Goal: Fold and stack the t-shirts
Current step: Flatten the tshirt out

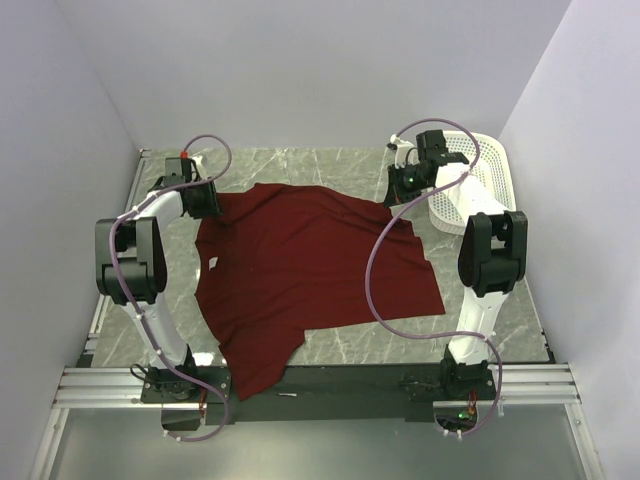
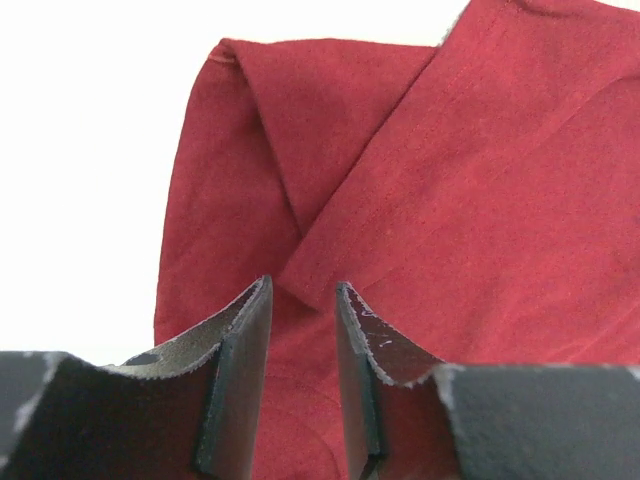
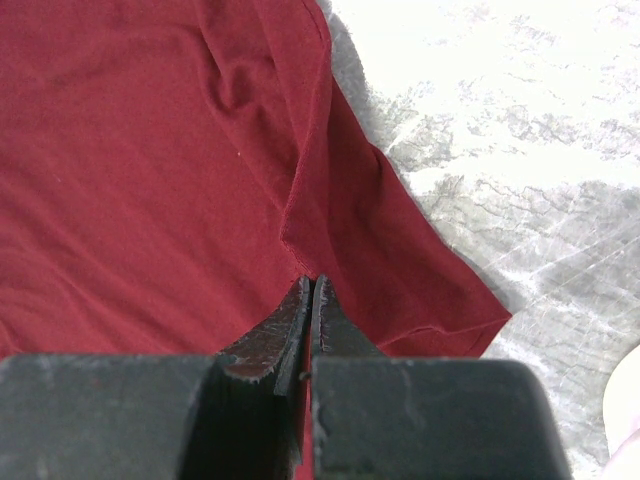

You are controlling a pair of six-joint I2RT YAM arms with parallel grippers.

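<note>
T-shirt (image 1: 310, 270): one; basket (image 1: 492, 170): one

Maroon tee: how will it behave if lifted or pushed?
Likely floppy: the maroon t-shirt lies creased, one corner folded over. Probably sags between grip points, since cloth tents toward the right gripper. Pushed, it would probably bunch, as the wrinkles suggest.

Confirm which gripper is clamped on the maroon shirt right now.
The right gripper: its jaws are pressed shut on an edge of the t-shirt. The left gripper stands open, a clear gap showing the cloth beyond.
</note>
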